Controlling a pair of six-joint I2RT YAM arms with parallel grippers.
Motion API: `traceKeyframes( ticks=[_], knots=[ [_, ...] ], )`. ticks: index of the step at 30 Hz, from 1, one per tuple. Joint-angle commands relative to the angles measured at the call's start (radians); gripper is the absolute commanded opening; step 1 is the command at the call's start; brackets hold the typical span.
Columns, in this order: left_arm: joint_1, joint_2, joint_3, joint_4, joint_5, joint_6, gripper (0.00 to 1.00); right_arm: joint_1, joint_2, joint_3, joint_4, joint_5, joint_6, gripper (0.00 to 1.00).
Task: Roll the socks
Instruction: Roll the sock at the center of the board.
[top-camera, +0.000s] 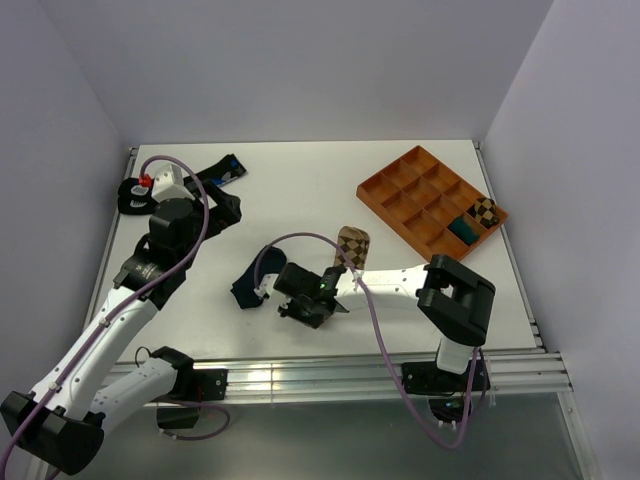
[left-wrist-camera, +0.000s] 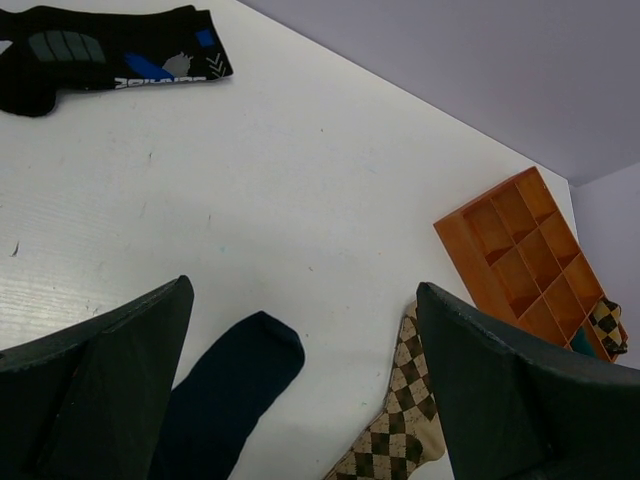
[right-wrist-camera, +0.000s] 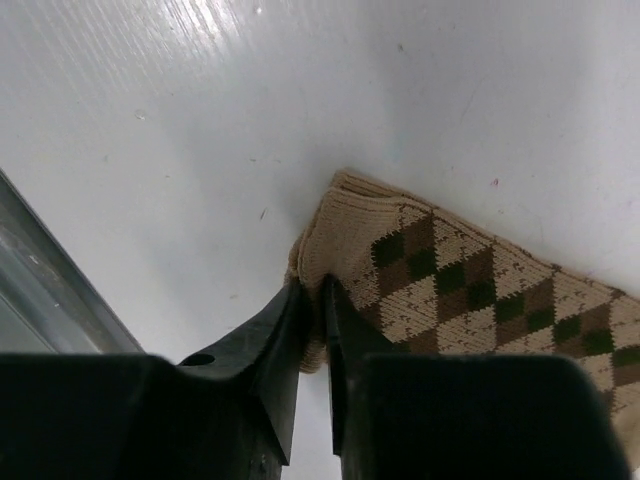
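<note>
From above: right claw (top-camera: 318, 305) down at one end of the tan argyle sock (top-camera: 352, 245), navy sock (top-camera: 250, 283) just left of it.

Left wrist: left claw (left-wrist-camera: 305, 290) spread wide, empty, both socks ahead.

Right wrist: nearly shut, nipping only the cuff's rim; likely to slip out once rolling pulls.

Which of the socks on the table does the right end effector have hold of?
The tan argyle sock: its edge is pinched in the right end effector. The navy sock beside it and the black socks lie free.
</note>
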Motion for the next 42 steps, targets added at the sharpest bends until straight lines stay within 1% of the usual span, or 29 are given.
traceKeyframes(
  ticks=[1, 3, 8, 13, 18, 19, 22, 23, 25, 26, 27, 28, 31, 33, 35, 39, 40, 42],
  knots=[
    [0.004, -0.023, -0.007, 0.03, 0.003, 0.005, 1.0, 0.0, -0.001, 0.026, 0.058, -0.008, -0.06, 0.19],
    [0.006, -0.028, -0.016, 0.028, -0.003, -0.003, 0.99, -0.011, -0.016, 0.029, 0.11, -0.015, -0.126, 0.15],
    [0.006, -0.04, -0.016, -0.001, -0.054, -0.032, 0.99, -0.028, -0.025, 0.065, 0.182, -0.075, -0.238, 0.09],
    [0.01, -0.11, -0.039, -0.036, -0.141, -0.083, 1.0, -0.028, -0.038, 0.046, 0.299, -0.141, -0.345, 0.07],
    [0.016, -0.141, -0.063, -0.055, -0.151, -0.103, 0.99, -0.028, -0.032, 0.039, 0.281, -0.222, -0.382, 0.05],
    [0.016, -0.138, -0.068, -0.055, -0.139, -0.103, 0.97, -0.028, -0.05, 0.014, 0.276, -0.224, -0.388, 0.04],
    [0.016, -0.126, -0.106, -0.027, -0.1, -0.103, 0.93, -0.041, -0.081, -0.007, 0.21, -0.254, -0.393, 0.04],
    [0.016, -0.121, -0.121, 0.003, -0.071, -0.103, 0.92, -0.07, -0.09, -0.01, 0.187, -0.271, -0.384, 0.03],
    [0.016, -0.111, -0.164, 0.039, -0.039, -0.106, 0.89, -0.11, -0.122, -0.004, 0.097, -0.345, -0.378, 0.03],
    [0.016, -0.107, -0.178, 0.081, -0.001, -0.103, 0.87, -0.132, -0.131, -0.001, 0.063, -0.366, -0.382, 0.03],
    [0.016, -0.104, -0.203, 0.099, 0.013, -0.103, 0.86, -0.173, -0.15, 0.002, -0.004, -0.391, -0.384, 0.03],
    [0.016, -0.098, -0.214, 0.114, 0.029, -0.103, 0.83, -0.191, -0.156, 0.009, -0.037, -0.405, -0.388, 0.03],
    [0.015, -0.065, -0.263, 0.206, 0.114, -0.095, 0.77, -0.241, -0.164, 0.025, -0.156, -0.455, -0.417, 0.03],
    [0.013, -0.051, -0.308, 0.284, 0.206, -0.081, 0.75, -0.253, -0.167, 0.017, -0.198, -0.453, -0.45, 0.04],
    [0.001, -0.025, -0.332, 0.341, 0.242, -0.078, 0.73, -0.256, -0.165, -0.009, -0.2, -0.442, -0.471, 0.04],
    [-0.05, 0.028, -0.356, 0.404, 0.277, -0.052, 0.71, -0.262, -0.139, -0.023, -0.218, -0.475, -0.493, 0.04],
    [-0.062, 0.052, -0.359, 0.427, 0.291, -0.043, 0.7, -0.262, -0.137, -0.027, -0.223, -0.485, -0.496, 0.05],
    [-0.097, 0.077, -0.367, 0.441, 0.293, -0.04, 0.7, -0.262, -0.142, -0.033, -0.217, -0.488, -0.493, 0.17]
  ],
)
